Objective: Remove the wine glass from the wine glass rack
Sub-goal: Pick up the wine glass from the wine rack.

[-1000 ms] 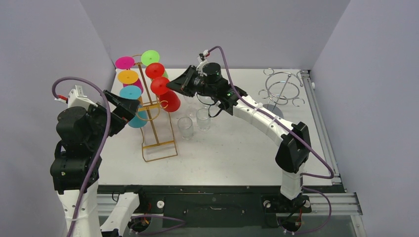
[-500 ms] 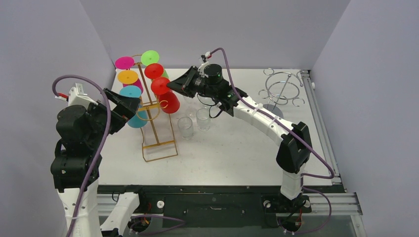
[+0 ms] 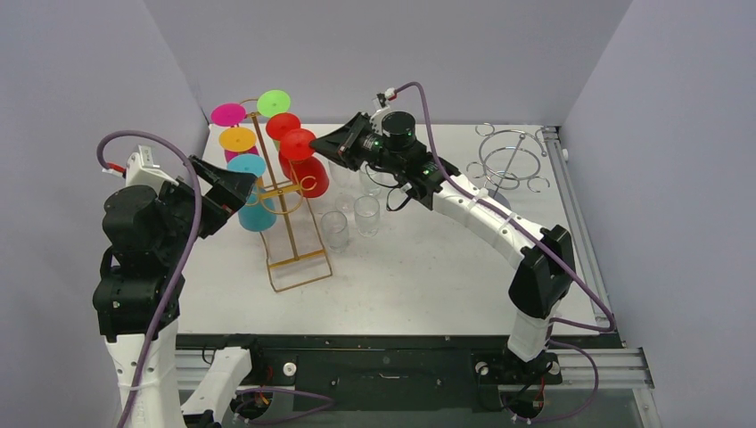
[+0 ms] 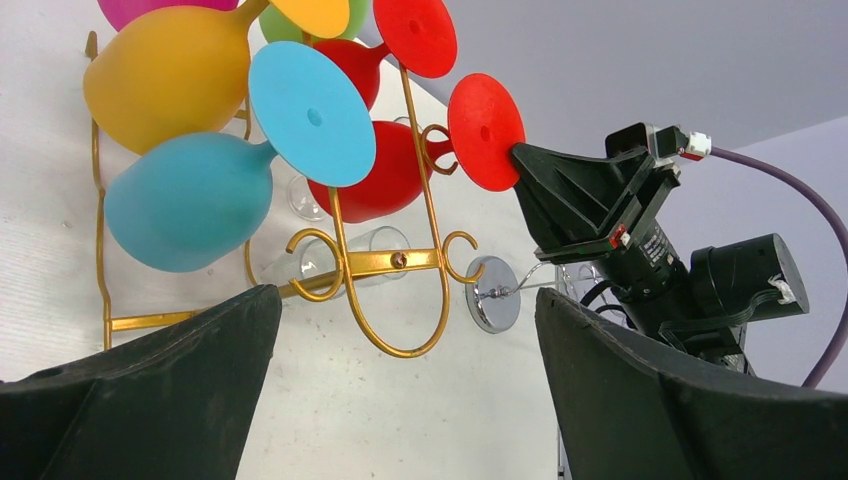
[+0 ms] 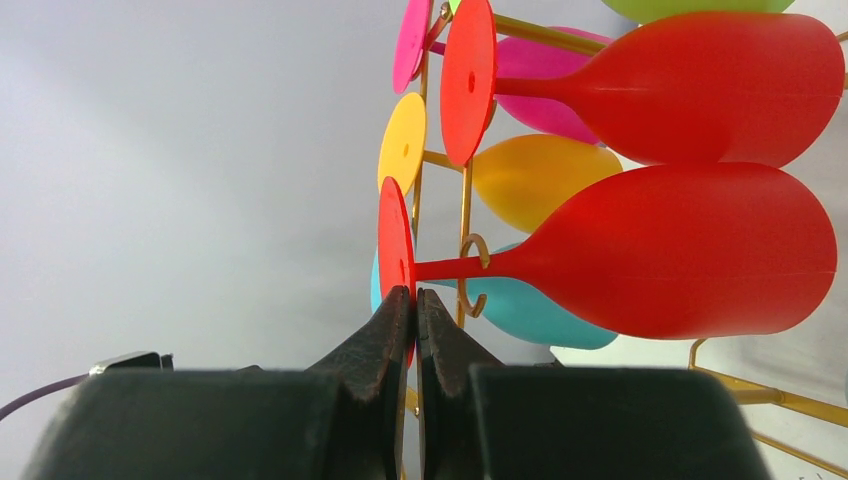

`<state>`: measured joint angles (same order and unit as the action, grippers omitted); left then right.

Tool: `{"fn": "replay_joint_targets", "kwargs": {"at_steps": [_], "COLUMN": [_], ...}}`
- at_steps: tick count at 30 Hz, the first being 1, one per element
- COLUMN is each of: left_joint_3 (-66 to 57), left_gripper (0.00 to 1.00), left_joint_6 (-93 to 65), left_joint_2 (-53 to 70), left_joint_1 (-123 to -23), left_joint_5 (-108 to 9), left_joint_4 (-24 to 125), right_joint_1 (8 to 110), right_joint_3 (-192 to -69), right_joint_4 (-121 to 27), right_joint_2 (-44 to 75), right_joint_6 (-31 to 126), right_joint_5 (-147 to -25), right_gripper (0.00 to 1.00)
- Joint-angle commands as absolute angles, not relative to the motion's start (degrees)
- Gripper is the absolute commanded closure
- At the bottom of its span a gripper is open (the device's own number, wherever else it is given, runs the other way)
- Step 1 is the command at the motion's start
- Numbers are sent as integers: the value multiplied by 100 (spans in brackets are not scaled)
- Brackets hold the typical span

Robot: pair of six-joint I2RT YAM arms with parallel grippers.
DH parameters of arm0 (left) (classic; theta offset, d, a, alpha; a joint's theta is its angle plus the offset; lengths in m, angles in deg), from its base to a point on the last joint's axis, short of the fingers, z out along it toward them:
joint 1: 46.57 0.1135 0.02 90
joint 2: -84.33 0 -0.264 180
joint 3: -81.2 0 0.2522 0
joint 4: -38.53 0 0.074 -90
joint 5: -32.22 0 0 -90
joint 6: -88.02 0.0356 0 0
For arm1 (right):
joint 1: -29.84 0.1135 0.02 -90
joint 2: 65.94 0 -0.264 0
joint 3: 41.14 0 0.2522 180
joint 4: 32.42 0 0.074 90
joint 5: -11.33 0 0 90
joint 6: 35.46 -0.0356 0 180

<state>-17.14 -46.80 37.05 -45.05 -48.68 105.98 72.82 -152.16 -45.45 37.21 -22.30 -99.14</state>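
One glass in play. The right claw is clenched on the foot disc of the lower red wine glass. The glass hangs upside down on the gold rack with its stem at a hook. The view is too poor to say whether the stem is seated in the hook or just beside it.

Grasp done, extraction not.

The left claw is spread wide and holds nothing, near the teal glass on the rack's other side.

Remaining, I'd judge: draw the stem clear of the hook, lift the glass away without dragging the rack, and set it on the worktop.
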Motion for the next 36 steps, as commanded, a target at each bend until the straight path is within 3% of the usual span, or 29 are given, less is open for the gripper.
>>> {"fn": "replay_joint_targets", "kwargs": {"at_steps": [1,34,36], "left_joint_3": [-1677,-1558,-1649], "left_gripper": [4,1,4], "left_joint_6": [-4710,-4729,-4733], "left_joint_2": [3653,3516,3417], "left_joint_1": [-4526,-4539,-4541], "left_joint_5": [-4745,-4280,-4118], "left_joint_4": [10223,9934,9830], "right_joint_1": [7203,7175,7151], "right_joint_3": [-15188,-14593,-14580], "right_joint_4": [-4091,-4153,-4326], "right_joint_2": [3337,2806,2715], "right_joint_6": [-2270,-2212,-2022], "right_joint_5": [-9706,-9348,-9212], "right_gripper": [100,100,100]}}
